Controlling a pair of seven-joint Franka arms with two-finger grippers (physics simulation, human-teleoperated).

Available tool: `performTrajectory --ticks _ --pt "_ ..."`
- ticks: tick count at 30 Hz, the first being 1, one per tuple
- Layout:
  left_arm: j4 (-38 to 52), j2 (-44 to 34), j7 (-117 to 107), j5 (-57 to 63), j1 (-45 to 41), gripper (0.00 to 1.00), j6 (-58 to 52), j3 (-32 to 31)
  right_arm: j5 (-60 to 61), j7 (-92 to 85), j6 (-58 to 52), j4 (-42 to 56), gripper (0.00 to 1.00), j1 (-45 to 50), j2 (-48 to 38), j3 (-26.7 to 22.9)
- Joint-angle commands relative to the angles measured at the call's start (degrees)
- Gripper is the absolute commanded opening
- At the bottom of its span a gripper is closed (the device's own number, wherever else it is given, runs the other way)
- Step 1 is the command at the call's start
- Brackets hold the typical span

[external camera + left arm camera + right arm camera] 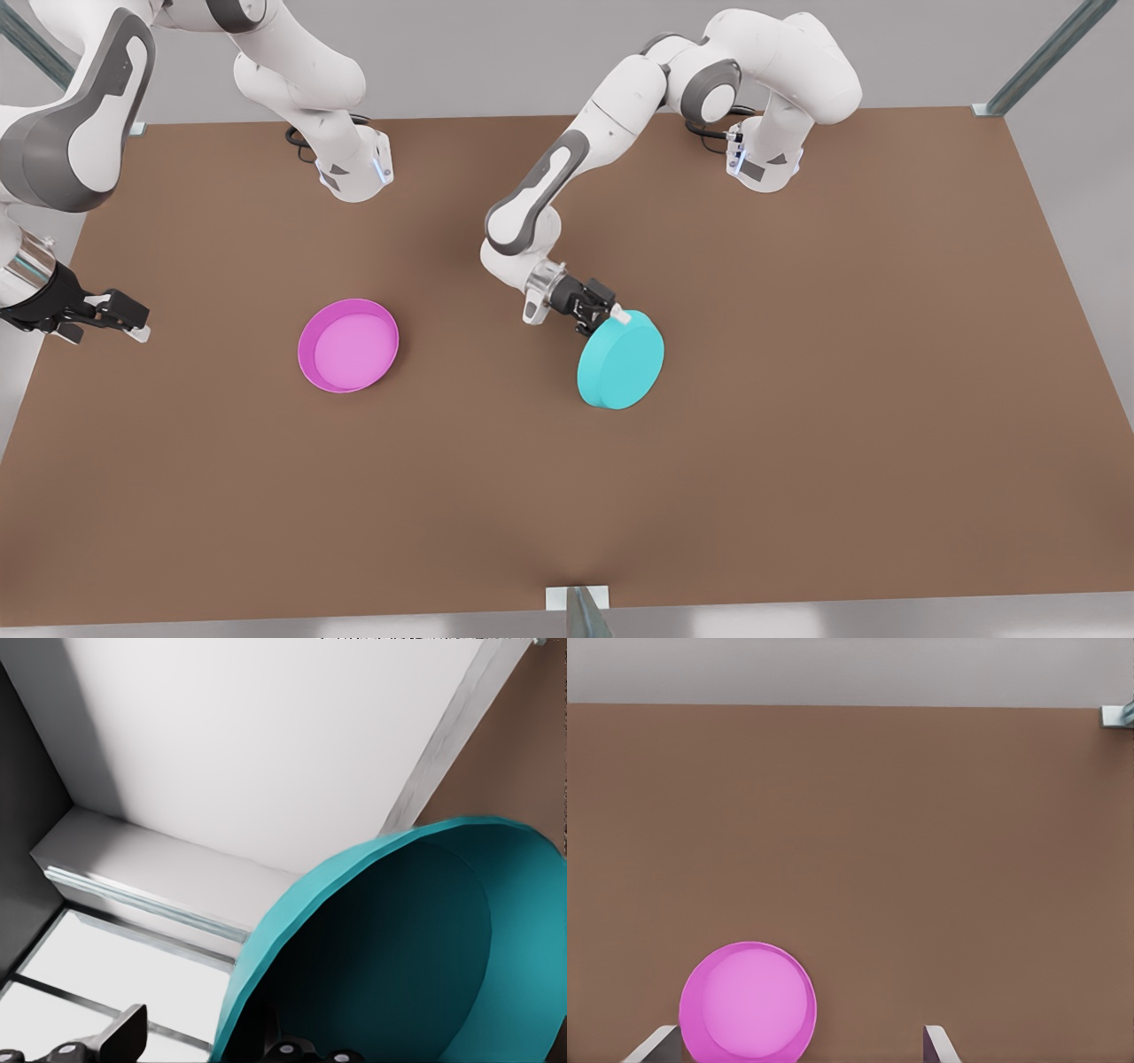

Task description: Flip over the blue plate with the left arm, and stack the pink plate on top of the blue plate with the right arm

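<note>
The flip was under way, judged about half done: the blue plate (620, 360), smooth and round, stood tilted on edge at the brown counter (797, 443) centre-right, rim between the left jaws (611, 317). Stacking remained. The pink plate (348, 345) lay upright left; the right jaws (133, 321) waited apart, far left.

The pink plate (348, 345) lies on the table (797, 399), front view's left of the blue plate (621, 360).

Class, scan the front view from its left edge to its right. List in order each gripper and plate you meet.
Right gripper, open, waiting → pink plate, flat on the table → left gripper, partly open around the blue plate's rim → blue plate, tilted up on edge.
</note>
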Motion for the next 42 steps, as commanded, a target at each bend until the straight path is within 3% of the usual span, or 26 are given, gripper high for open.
performTrajectory --ticks 1,8,13,22,34,35,38,42 --pt "0.42 0.30 0.01 -0.19 0.01 1.00 -0.05 -0.01 0.00 0.00 0.00 0.00 1.00 -0.19 0.00 0.00" --pt "9.48 4.34 -4.73 -8.36 0.01 1.00 -1.72 -0.71 0.00 0.00 -0.35 0.00 1.00 -0.36 -0.09 0.00" --pt "15.98 6.54 -21.52 -19.25 0.53 1.00 -1.10 -0.89 0.09 0.00 0.09 0.09 1.00 -0.28 -0.09 0.00" --pt "18.80 6.98 -31.72 -24.97 0.54 1.00 -1.63 -2.11 -0.70 0.00 -2.90 -0.09 1.00 0.52 0.88 0.26" --pt "27.58 6.63 -34.27 -28.75 0.62 1.00 -2.68 -9.93 -1.05 2.10 0.18 -6.24 1.00 3.06 2.90 2.72" --pt "31.62 4.79 -36.03 -36.29 0.80 1.00 -2.42 -10.82 -1.05 4.83 0.09 -7.29 1.00 3.15 2.37 3.78" --pt "31.63 -5.84 -34.19 -56.24 12.03 1.00 0.65 -11.34 -0.71 7.74 4.22 -13.71 1.00 3.15 1.14 5.45" --pt "28.74 -14.72 -3.72 -70.84 33.65 1.00 -1.19 -11.26 -0.18 4.49 10.10 -20.02 1.00 3.07 0.97 5.97"
